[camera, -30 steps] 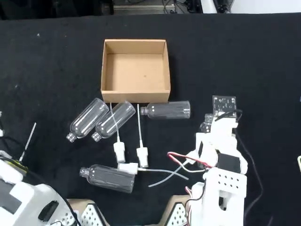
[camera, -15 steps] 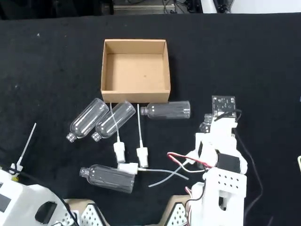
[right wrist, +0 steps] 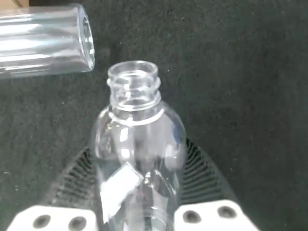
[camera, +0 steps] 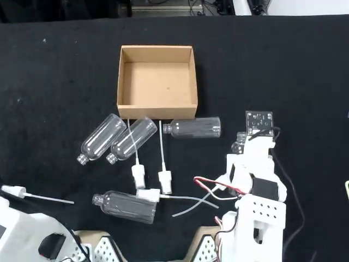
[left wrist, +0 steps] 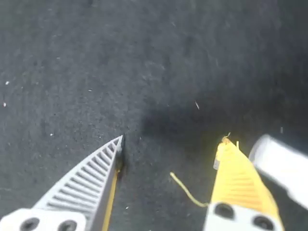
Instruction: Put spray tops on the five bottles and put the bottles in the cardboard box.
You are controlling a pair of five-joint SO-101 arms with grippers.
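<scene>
right end effector [right wrist: 139, 148] gripping bottle [right wrist: 136, 120], neck poking straight out past fingertips, left end effector [left wrist: 172, 139] spread wide over table [left wrist: 96, 57]

Counter: your black counter [camera: 283, 65].
Box: cardboard box [camera: 157, 112], open upward.
Bottles: four bottles [camera: 131, 139] lying on the box's arm-facing side.
Spray tops: five spray tops [camera: 164, 180], farther from the box.

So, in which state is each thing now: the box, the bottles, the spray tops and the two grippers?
Brown cardboard box: open, empty.
Left gripper: open, empty.
Right gripper: shut on the held clear plastic bottle.
Held clear plastic bottle: uncapped.
Four other clear plastic bottles: lying down, uncapped.
Four white spray tops with thin tubes: lying loose.
Fifth white spray top: lying loose beside the left gripper, not gripped.
</scene>
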